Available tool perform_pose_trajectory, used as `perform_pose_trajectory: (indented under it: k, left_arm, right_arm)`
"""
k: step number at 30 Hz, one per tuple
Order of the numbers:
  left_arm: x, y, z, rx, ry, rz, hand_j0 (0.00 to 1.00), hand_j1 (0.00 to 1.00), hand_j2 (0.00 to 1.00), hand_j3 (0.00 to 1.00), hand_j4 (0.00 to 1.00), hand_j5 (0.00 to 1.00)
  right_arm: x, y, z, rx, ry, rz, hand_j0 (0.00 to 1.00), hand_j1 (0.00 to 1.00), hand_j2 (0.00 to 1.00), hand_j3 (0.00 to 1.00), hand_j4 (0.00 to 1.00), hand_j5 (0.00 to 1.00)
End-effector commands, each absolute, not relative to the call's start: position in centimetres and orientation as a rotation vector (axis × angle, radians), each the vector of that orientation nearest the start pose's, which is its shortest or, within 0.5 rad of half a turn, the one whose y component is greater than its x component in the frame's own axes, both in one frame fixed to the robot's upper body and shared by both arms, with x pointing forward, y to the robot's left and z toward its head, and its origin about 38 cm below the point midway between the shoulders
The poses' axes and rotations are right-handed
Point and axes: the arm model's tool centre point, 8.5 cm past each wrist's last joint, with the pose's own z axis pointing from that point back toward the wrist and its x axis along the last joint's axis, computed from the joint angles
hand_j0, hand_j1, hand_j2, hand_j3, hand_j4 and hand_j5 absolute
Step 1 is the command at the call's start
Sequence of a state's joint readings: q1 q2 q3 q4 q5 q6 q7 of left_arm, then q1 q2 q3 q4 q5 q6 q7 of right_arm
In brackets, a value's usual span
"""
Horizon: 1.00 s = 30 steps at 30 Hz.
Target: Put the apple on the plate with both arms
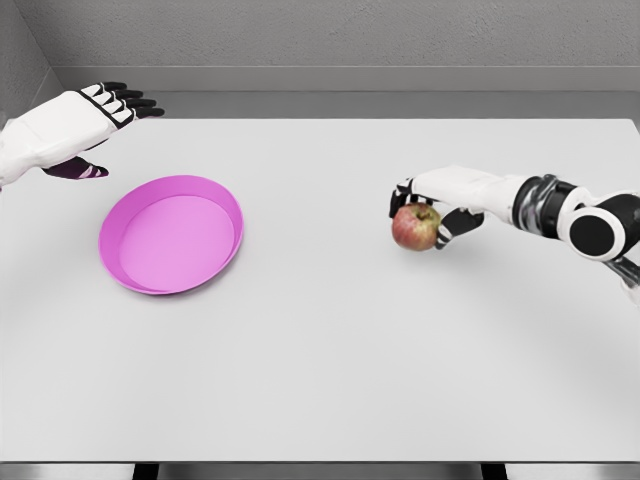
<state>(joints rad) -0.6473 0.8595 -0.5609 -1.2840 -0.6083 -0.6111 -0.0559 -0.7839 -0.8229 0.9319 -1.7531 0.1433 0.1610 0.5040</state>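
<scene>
A red-green apple (414, 229) sits right of the table's middle, with my right hand (428, 212) curled around it from above and from the right. The pink plate (128, 268) lies on the left half of the table and holds nothing. My left hand (110, 115) hovers beyond the plate's far left side, fingers stretched out and thumb hanging down, grasping nothing.
The white table (330, 360) ends at a front edge along the bottom of the view. A grey wall runs behind its far edge.
</scene>
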Motion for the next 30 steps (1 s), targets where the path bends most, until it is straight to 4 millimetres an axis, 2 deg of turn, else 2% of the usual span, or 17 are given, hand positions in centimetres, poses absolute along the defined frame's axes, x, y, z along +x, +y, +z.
perform_pose_trajectory:
  k: [1,4,11,14,17,18,19,22,23,24,25,26,27,28,29,30]
  left_arm:
    - [45.8,36.5,24.0,0.827,-1.614,-1.855,1.00,1.00,1.00,1.00,1.00,1.00]
    - [45.8,36.5,24.0,0.827,-1.614,-1.855,1.00,1.00,1.00,1.00,1.00,1.00]
    - [45.8,36.4,24.1,0.827,-1.615,-1.856,1.00,1.00,1.00,1.00,1.00,1.00]
    - [45.8,36.4,24.1,0.827,-1.615,-1.856,1.00,1.00,1.00,1.00,1.00,1.00]
    - [45.8,36.4,24.1,0.827,-1.615,-1.856,1.00,1.00,1.00,1.00,1.00,1.00]
    - [45.8,36.4,24.1,0.827,-1.615,-1.856,1.00,1.00,1.00,1.00,1.00,1.00]
    - [45.8,36.4,24.1,0.827,-1.615,-1.856,1.00,1.00,1.00,1.00,1.00,1.00]
    - [45.8,36.4,24.1,0.827,-1.615,-1.856,1.00,1.00,1.00,1.00,1.00,1.00]
    - [45.8,36.4,24.1,0.827,-1.615,-1.856,1.00,1.00,1.00,1.00,1.00,1.00]
    - [45.8,36.4,24.1,0.827,-1.615,-1.856,1.00,1.00,1.00,1.00,1.00,1.00]
    - [45.8,36.4,24.1,0.826,-1.616,-1.854,1.00,1.00,1.00,1.00,1.00,1.00]
    - [45.8,36.4,24.1,0.826,-1.616,-1.854,1.00,1.00,1.00,1.00,1.00,1.00]
    - [45.8,36.4,24.1,0.827,-1.615,-1.856,1.00,1.00,1.00,1.00,1.00,1.00]
    - [45.8,36.5,24.0,0.825,-1.615,-1.854,1.00,1.00,1.00,1.00,1.00,1.00]
    - [45.8,36.4,24.1,0.824,-1.620,-1.852,1.00,1.00,1.00,1.00,1.00,1.00]
    - [45.8,36.5,24.2,0.827,-1.621,-1.848,1.00,1.00,1.00,1.00,1.00,1.00]
  right_arm:
    - [42.3,-20.6,21.7,-0.273,-1.247,1.771,0.50,0.50,0.50,0.50,0.50,0.50]
    - [42.1,-18.7,21.3,-0.225,-1.274,1.783,0.50,0.50,0.50,0.50,0.50,0.50]
    - [41.6,-15.6,20.7,-0.155,-1.308,1.801,0.50,0.50,0.50,0.50,0.50,0.50]
    - [41.5,-14.4,20.6,-0.139,-1.315,1.814,0.50,0.50,0.50,0.50,0.50,0.50]
    - [41.5,-14.3,20.7,-0.141,-1.313,1.820,0.51,0.51,0.51,0.51,0.51,0.51]
    - [41.5,-14.4,20.7,-0.143,-1.313,1.818,0.57,0.57,0.57,0.57,0.57,0.57]
    - [41.6,-14.5,20.7,-0.151,-1.315,1.808,1.00,1.00,1.00,1.00,1.00,1.00]
    - [41.6,-14.5,20.8,-0.151,-1.318,1.809,1.00,1.00,1.00,1.00,1.00,1.00]
    - [41.8,-15.1,21.1,-0.168,-1.319,1.801,1.00,1.00,1.00,1.00,1.00,1.00]
    - [42.2,-17.2,21.6,-0.222,-1.300,1.794,1.00,1.00,1.00,1.00,1.00,1.00]
    - [43.3,-22.6,24.5,-0.359,-1.297,1.718,1.00,1.00,1.00,1.00,1.00,1.00]
    - [43.5,-28.4,27.9,-0.507,-1.287,1.656,1.00,1.00,1.00,1.00,1.00,1.00]
    - [43.1,-32.8,30.6,-0.615,-1.289,1.578,1.00,1.00,1.00,1.00,1.00,1.00]
    - [42.2,-36.4,32.9,-0.682,-1.289,1.501,1.00,1.00,1.00,1.00,1.00,1.00]
    - [41.7,-37.6,33.7,-0.692,-1.297,1.485,1.00,1.00,1.00,1.00,1.00,1.00]
    - [41.5,-37.8,34.4,-0.710,-1.308,1.501,1.00,1.00,1.00,1.00,1.00,1.00]
